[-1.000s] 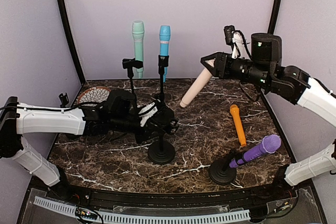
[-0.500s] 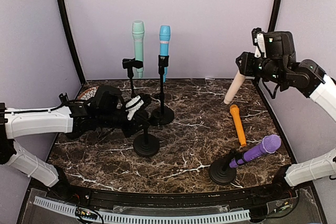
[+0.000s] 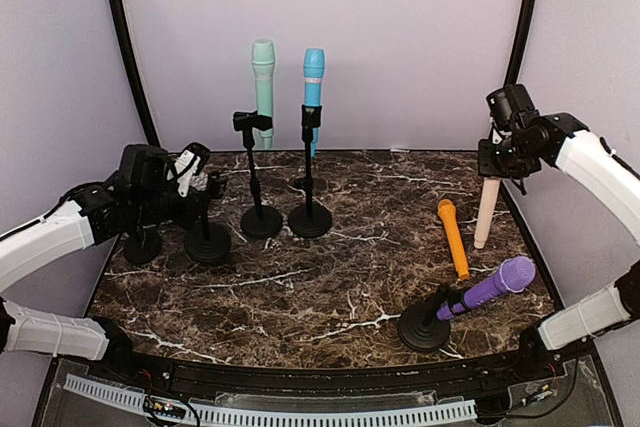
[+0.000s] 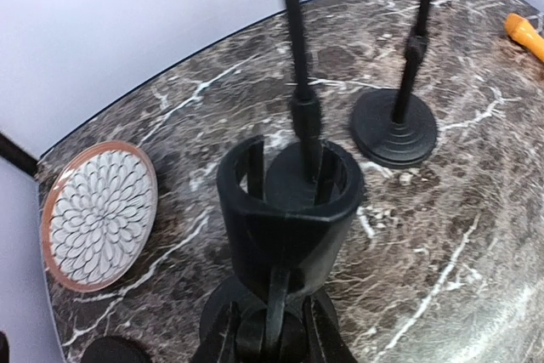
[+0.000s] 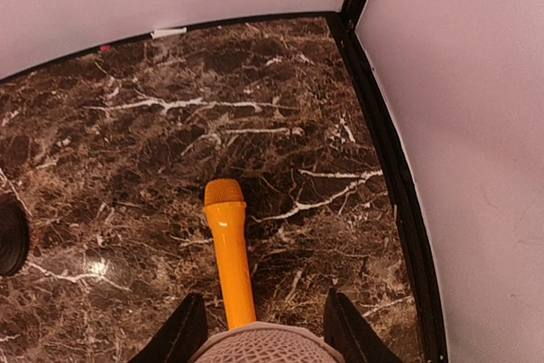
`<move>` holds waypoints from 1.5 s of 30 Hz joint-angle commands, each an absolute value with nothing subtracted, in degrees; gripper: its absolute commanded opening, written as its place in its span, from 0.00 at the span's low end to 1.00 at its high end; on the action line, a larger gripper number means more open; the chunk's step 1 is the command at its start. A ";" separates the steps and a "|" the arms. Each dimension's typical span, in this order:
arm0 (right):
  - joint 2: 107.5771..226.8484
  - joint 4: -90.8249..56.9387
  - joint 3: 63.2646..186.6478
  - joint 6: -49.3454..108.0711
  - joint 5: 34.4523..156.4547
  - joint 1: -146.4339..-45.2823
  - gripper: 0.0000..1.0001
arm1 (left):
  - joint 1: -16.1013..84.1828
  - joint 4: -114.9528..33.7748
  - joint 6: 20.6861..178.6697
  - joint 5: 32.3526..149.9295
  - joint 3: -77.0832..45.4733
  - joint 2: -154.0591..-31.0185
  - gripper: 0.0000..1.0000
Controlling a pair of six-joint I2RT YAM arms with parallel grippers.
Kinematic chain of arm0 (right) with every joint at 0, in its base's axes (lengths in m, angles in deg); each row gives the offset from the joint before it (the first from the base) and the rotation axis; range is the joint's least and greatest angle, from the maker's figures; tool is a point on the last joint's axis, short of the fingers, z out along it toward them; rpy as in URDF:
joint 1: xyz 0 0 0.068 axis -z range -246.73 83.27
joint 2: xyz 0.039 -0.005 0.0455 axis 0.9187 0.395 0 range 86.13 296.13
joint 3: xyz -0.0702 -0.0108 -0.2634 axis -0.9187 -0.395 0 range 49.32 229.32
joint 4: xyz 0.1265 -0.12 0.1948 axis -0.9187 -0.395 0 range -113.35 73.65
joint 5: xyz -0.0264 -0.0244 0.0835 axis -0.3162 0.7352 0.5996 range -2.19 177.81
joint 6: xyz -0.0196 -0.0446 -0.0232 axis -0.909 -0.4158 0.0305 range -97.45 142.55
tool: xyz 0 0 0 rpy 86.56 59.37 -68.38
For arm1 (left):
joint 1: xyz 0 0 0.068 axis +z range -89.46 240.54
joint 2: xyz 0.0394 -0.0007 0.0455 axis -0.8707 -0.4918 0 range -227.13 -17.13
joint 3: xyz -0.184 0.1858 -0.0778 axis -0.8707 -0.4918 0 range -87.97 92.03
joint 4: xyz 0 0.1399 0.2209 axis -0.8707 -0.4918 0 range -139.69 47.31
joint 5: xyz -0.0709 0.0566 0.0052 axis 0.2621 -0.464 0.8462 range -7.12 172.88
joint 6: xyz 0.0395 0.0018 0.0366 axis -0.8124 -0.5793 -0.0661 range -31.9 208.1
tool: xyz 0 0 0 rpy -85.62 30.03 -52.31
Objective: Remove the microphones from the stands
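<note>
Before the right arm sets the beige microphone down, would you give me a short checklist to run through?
1. Grip of right claw on beige microphone: ok.
2. Beige microphone out of every stand: ok.
3. Grip of left claw on empty stand: ok.
4. Gap between beige microphone and orange microphone: ok.
5. Lower end of beige microphone touching the table: cannot tell.

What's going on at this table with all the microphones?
The right gripper holds a cream microphone upright, free of any stand, near the table's right edge. Beside it an orange microphone lies flat on the marble. On the left side, the left gripper is clamped on the pole of an empty stand. A mint microphone, a blue microphone and a purple microphone sit in their own stands.
</note>
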State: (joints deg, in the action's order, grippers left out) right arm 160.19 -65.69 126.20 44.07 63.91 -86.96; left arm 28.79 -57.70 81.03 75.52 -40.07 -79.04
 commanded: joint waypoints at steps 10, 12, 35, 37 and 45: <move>170.31 -67.73 124.14 40.89 72.29 -79.30 0.16 | 45.42 -58.30 87.76 78.10 -38.84 -79.68 0.00; 171.17 -65.82 123.15 40.27 74.90 -78.02 0.16 | 46.55 -58.31 87.82 77.98 -38.64 -80.41 0.00; 186.57 -42.01 112.65 44.91 85.31 -67.29 0.40 | 48.59 -59.57 88.66 71.71 -38.09 -84.35 0.25; 186.95 -41.52 112.56 45.15 84.96 -67.27 0.43 | 48.59 -59.64 88.49 71.60 -38.07 -84.41 0.28; 186.40 -38.66 111.11 46.05 87.54 -65.03 0.60 | 48.59 -60.29 88.45 72.31 -37.62 -84.98 0.44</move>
State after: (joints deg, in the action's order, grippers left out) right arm 186.86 -42.37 112.43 44.88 85.90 -67.05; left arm 48.29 -60.41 88.70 72.53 -39.33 -84.94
